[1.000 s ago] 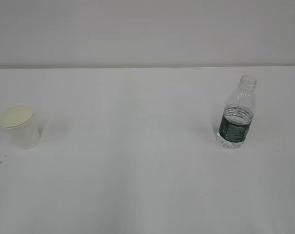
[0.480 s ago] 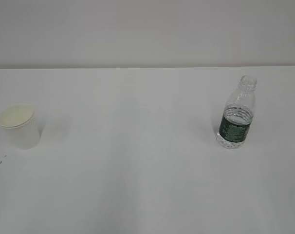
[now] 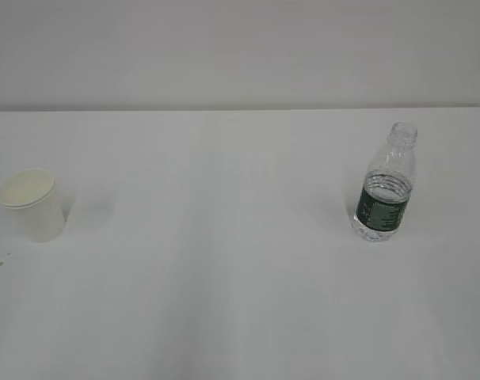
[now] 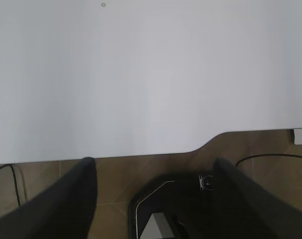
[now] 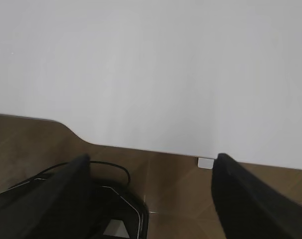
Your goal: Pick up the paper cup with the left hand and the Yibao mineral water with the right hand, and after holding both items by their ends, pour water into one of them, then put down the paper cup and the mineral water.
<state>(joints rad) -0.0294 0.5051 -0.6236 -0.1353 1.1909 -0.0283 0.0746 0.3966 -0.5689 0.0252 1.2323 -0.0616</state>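
Both upright: paper cup [image 3: 32, 204] near bench [image 3: 224, 277] left edge, Yibao mineral water [image 3: 386, 184] toward right edge. Left hand [image 4: 156, 172] and right hand [image 5: 151, 169] spread apart, empty, off near edge.

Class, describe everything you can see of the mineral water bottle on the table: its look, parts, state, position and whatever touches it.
The mineral water bottle is small, of clear ribbed plastic, with a dark green label band around its lower half and an open neck with no cap. It stands upright on the white table, toward the right side of the exterior view, far from the paper cup. Nothing but the table touches it; no gripper is near it. How much water it holds is hard to tell.
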